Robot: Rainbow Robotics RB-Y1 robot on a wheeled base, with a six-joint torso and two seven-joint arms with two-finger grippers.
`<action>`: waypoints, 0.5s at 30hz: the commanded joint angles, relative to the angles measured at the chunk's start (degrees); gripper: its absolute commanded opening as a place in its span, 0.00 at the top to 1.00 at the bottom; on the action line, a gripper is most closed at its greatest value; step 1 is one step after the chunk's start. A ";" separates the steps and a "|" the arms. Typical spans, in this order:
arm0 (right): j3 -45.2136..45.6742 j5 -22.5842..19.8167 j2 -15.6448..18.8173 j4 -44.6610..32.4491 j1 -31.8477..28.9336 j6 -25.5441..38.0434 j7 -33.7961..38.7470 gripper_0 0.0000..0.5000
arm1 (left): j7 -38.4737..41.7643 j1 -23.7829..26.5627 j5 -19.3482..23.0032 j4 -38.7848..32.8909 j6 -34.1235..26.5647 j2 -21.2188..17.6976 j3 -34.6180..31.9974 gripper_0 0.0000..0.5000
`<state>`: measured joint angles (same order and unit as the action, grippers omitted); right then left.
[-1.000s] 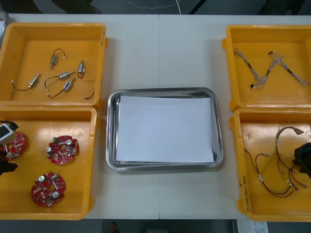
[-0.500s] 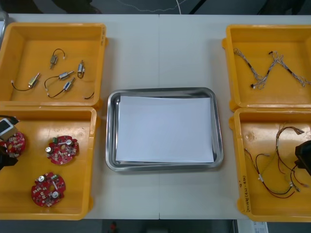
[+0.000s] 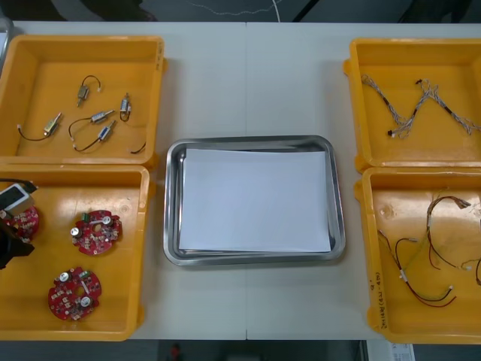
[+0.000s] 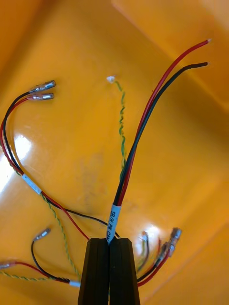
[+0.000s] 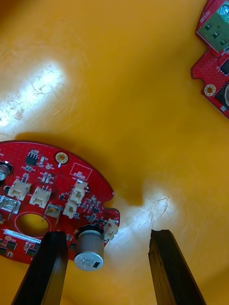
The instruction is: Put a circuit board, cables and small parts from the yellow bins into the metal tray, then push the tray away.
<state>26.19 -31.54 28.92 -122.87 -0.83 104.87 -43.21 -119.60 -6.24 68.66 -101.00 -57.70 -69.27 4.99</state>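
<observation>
My left gripper [image 3: 9, 229] hangs over the near-left yellow bin [image 3: 135, 256] at its outer edge, above one round red circuit board [image 3: 27, 219]. In the left wrist view that gripper [image 5: 109, 234] is open. The board [image 5: 47, 190] lies by one finger, with its silver capacitor [image 5: 89, 248] between the two fingers. My right gripper [image 4: 109, 240] is shut on a red and black cable [image 4: 143, 128] with a white label, over the floor of an orange bin [image 4: 191, 157]. The metal tray [image 3: 171, 203], white inside, sits in the middle of the table.
Two more boards [image 3: 96, 232] [image 3: 74, 292] lie in the near-left bin. The far-left bin [image 3: 143, 60] holds several small metal parts [image 3: 98, 120]. The far-right bin [image 3: 361, 98] holds a twisted blue and white cable [image 3: 421, 105]. Loose cables [image 3: 421, 259] lie in the near-right bin [image 3: 372, 293].
My right gripper has slid out past the right edge of the front view. The left gripper has shifted slightly over the outer board.
</observation>
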 commanded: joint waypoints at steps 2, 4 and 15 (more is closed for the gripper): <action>2.55 -4.06 4.83 -3.96 1.71 5.13 -1.26 1.00 | -9.25 1.23 -0.01 0.10 0.57 -2.28 0.90 0.00; 3.25 -6.26 5.62 -4.92 2.15 5.13 -1.53 1.00 | -9.25 1.14 -0.01 0.10 0.66 -2.28 0.98 0.00; 5.62 -18.12 9.66 -7.38 5.40 5.13 -5.66 1.00 | -9.42 1.05 -0.80 0.98 0.66 -2.37 1.07 0.00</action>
<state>30.01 -47.72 35.53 -128.40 2.56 109.59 -45.03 -119.61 -6.12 68.44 -100.43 -57.68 -69.27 5.32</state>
